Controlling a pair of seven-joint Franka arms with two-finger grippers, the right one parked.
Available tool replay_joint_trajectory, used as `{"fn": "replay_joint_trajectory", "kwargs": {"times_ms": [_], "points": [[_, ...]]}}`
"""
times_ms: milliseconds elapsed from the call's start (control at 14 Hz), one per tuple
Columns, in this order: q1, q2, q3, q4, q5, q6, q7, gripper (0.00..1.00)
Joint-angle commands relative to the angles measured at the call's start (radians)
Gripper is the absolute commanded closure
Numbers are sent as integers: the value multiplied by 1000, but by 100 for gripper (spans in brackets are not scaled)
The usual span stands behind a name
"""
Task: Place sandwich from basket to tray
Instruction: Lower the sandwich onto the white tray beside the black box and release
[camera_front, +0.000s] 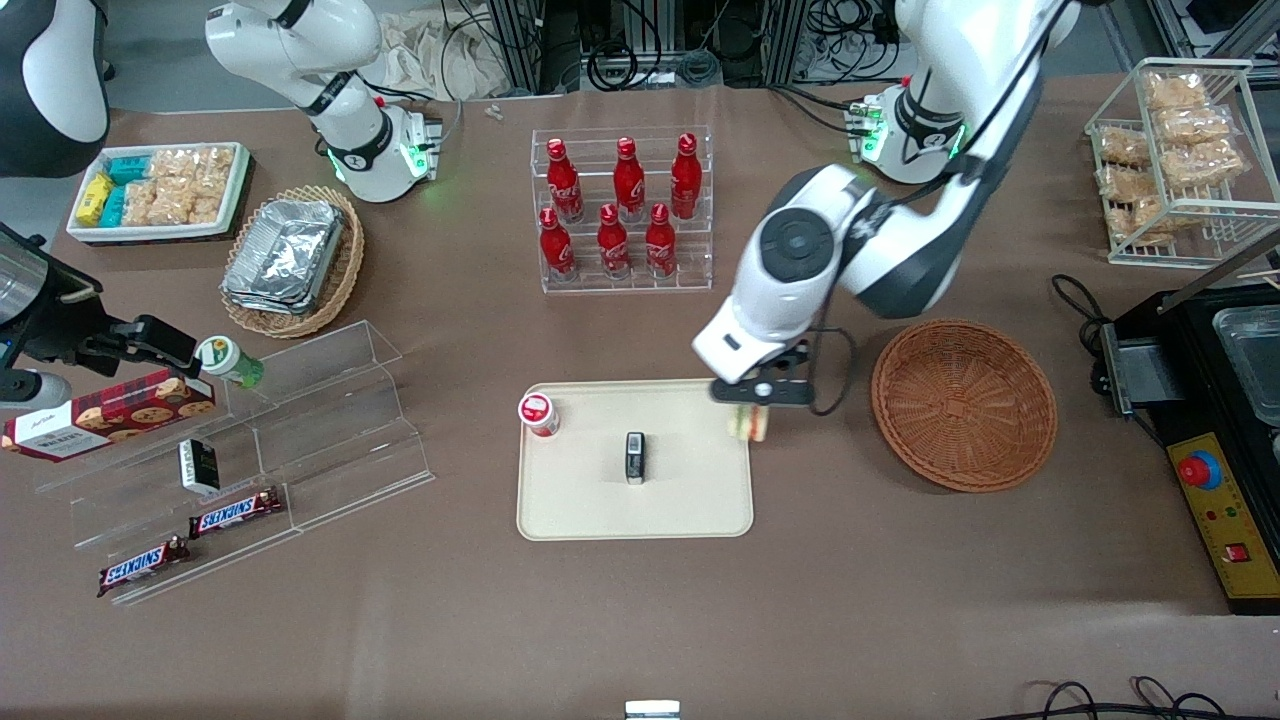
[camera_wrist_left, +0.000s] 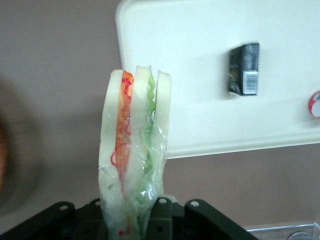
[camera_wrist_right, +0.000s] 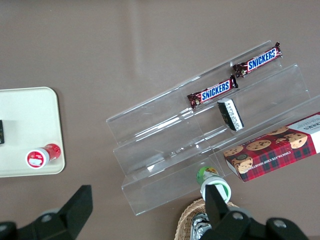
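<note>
The left arm's end effector (camera_front: 752, 402) pinches the plastic-wrapped triangular white-bread sandwich (camera_front: 750, 424) with its red, orange and green filling, holding it over the edge of the flat cream rectangular tray (camera_front: 690, 505). The round reddish-brown wicker basket (camera_front: 963, 404) sits nearby on the brown worktop (camera_front: 640, 620).

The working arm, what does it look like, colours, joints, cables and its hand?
The working arm has glossy white shells with dark grey joint sections and a round grey cap. A green light glows at its base. Its hand is black, with a thin black cable looping beside it.
</note>
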Motion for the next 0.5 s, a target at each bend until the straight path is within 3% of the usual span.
{"fn": "replay_joint_trajectory", "kwargs": {"times_ms": [0,429], "points": [[-22,143,6,105,58,39,-12,100],[-27,304,12,180,167,104,-54,100]]}}
